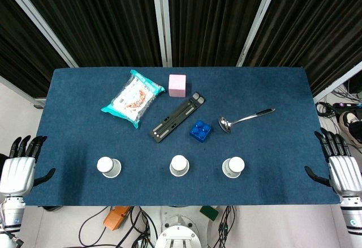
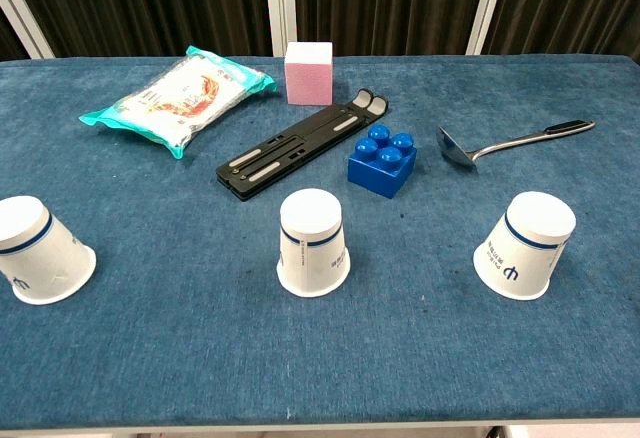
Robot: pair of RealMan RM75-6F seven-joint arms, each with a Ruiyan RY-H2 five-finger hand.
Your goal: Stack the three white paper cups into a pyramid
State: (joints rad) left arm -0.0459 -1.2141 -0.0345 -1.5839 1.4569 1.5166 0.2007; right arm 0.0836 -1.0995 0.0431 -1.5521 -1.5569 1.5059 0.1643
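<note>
Three white paper cups with a blue band stand upside down in a row near the table's front edge: the left cup (image 1: 108,167) (image 2: 40,251), the middle cup (image 1: 179,166) (image 2: 313,242) and the right cup (image 1: 233,167) (image 2: 526,245). They stand well apart from each other. My left hand (image 1: 20,165) hangs beside the table's left edge, fingers spread, holding nothing. My right hand (image 1: 339,166) hangs beside the right edge, likewise open and empty. Neither hand shows in the chest view.
On the blue table (image 1: 79,123), behind the cups, lie a snack bag (image 1: 133,98), a pink cube (image 1: 177,85), a black folding stand (image 1: 177,117), a blue toy brick (image 1: 201,130) and a metal ladle (image 1: 244,119). Cables lie on the floor in front.
</note>
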